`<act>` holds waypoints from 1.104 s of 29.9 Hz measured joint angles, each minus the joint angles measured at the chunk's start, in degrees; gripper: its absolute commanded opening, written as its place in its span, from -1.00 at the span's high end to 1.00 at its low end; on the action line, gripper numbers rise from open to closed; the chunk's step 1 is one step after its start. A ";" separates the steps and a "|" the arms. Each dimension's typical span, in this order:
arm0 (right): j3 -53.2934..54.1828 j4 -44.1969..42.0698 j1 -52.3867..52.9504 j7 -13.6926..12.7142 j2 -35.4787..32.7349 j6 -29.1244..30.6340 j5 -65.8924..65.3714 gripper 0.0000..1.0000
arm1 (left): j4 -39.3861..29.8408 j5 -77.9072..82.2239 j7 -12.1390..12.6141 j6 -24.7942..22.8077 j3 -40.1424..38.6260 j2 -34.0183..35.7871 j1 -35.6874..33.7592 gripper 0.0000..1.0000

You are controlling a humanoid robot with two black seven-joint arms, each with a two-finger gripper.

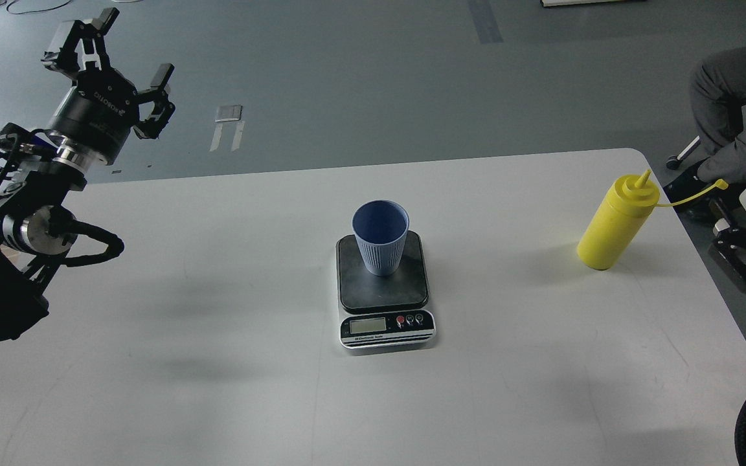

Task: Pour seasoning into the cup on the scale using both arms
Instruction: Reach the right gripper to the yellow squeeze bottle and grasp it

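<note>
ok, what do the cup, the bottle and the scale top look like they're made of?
Cup: likely matte plastic, light blue, with fine vertical ribs and no shine.
Bottle: opaque yellow plastic, probably soft squeeze type, smooth with a faint sheen; its tethered cap hangs off to the side.
Scale: black platform with a dull, slightly scuffed look, plastic or coated metal, I can't tell; the front panel looks silver and glossy.

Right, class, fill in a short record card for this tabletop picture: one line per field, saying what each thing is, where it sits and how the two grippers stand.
surface: white table
scale: small black-topped kitchen scale with silver front panel, mid-table
cup: light blue ribbed plastic tumbler, upright on the scale platform
seasoning: tall yellow plastic squeeze bottle, upright, far right, cap off and dangling by its tether
left gripper: raised beyond the table's far-left edge, fingers spread, empty
right gripper: at the right edge, partly cut off, state unclear
</note>
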 measured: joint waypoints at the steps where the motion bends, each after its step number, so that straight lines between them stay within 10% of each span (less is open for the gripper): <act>1: -0.22 -0.07 -0.62 -0.04 0.96 0.16 -0.03 -1.00 | 0.00 0.04 0.00 0.00 0.00 0.01 0.00 -0.95; 33: -7.92 -22.93 13.08 0.21 15.16 -0.46 -1.27 -1.00 | -0.10 0.23 0.00 0.06 0.08 0.13 -0.81 -0.95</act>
